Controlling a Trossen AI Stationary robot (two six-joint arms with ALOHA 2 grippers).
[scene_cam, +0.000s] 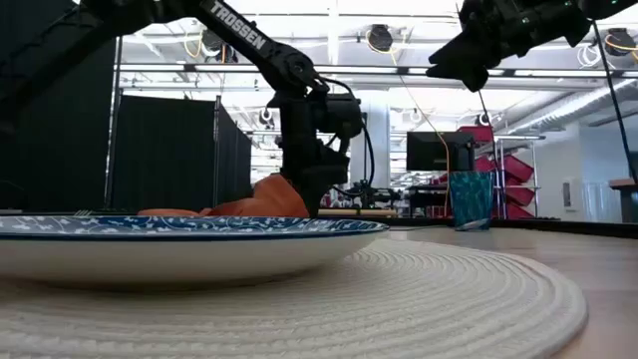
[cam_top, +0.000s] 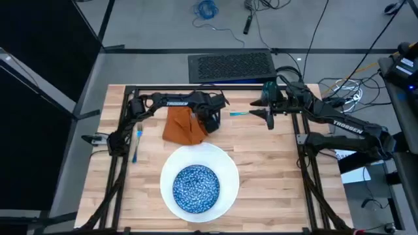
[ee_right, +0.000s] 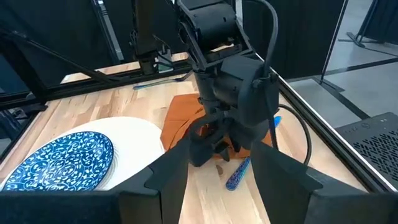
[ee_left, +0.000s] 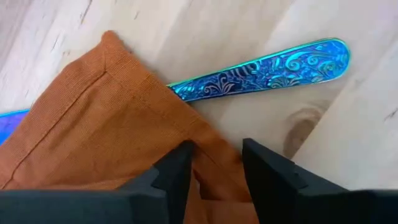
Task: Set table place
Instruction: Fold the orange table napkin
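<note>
Blue speckled plate [cam_top: 196, 188] on white placemat [cam_top: 227, 171] at surface [cam_top: 268, 163] near edge, left end effector [cam_top: 210, 122] pinching orange napkin [cam_top: 181, 127] beside patterned blue cutlery handle [ee_left: 267, 71], right end effector [cam_top: 269, 115] spread, raised above surface, teal cup [scene_cam: 470, 199] at far edge.

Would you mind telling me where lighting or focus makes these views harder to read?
Low view: bright ceiling lights backlight the left gripper, leaving it a dark silhouette over the orange napkin, and the near plate rim is soft. Left wrist view: evenly lit, cutlery handle pattern crisp. High view: even light, no glare on the table.
</note>
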